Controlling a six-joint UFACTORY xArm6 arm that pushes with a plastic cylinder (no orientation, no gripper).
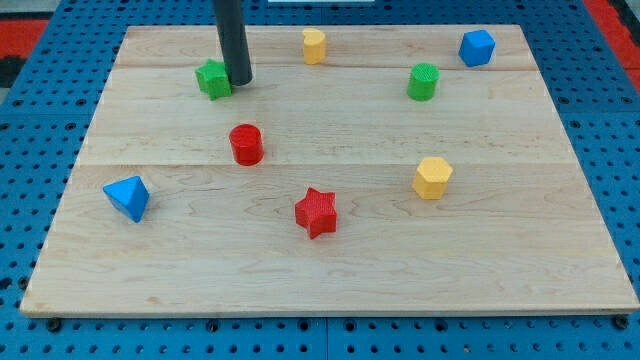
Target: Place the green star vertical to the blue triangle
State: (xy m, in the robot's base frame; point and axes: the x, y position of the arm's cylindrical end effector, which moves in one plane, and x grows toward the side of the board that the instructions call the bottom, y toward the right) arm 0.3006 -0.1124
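The green star (212, 78) sits near the view's top left on the wooden board (330, 270). My tip (239, 80) rests right against the star's right side. The blue triangle (127, 197) lies at the view's left, well below the star and a bit further left.
A red cylinder (246, 144) stands below the tip. A red star (317, 212) is at lower centre. A yellow block (314, 45) is at the top centre, a green cylinder (423, 82) and a blue block (476, 47) at the top right, a yellow hexagon (432, 178) at the right.
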